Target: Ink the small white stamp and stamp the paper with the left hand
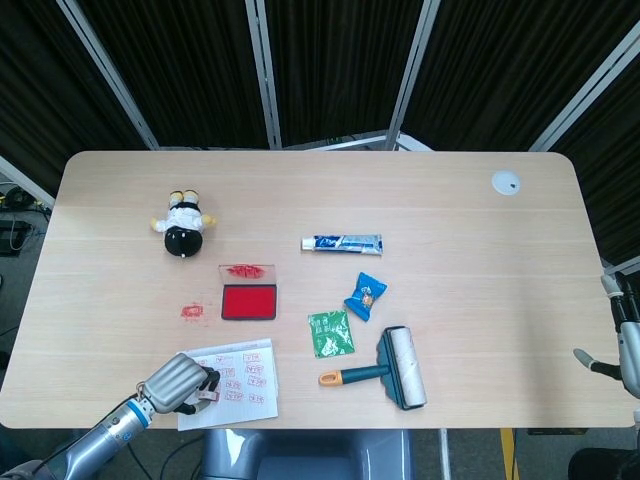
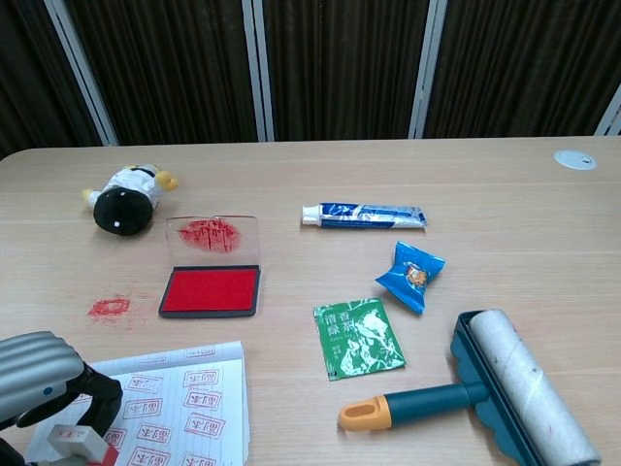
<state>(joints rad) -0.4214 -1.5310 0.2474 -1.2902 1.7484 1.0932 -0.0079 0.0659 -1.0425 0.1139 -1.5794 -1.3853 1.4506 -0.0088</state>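
One ink pad (image 2: 212,289), lid raised, serves as landmark. Toward me and to my left of it lies one sheet of paper (image 2: 190,404), covered with rows of red impressions too small to count surely. My left hand (image 1: 178,383) sits at the paper's left edge, fingers clenched around one small white stamp (image 2: 76,445), whose red-edged base meets the sheet left of its middle. Just left of the ink pad, one red smudge (image 2: 110,308) marks the table (image 1: 450,200). Beyond the pad, to its left, lies one black-and-white plush toy (image 1: 181,224). To its right lie one toothpaste tube (image 1: 343,242), one blue snack packet (image 2: 411,274), one green sachet (image 2: 360,337) and one lint roller (image 1: 394,368) with an orange-tipped handle. One white round disc (image 1: 505,182) sits at the far right corner of the table. My right hand (image 1: 618,335) shows only at the right frame edge, off the table; its fingers are released
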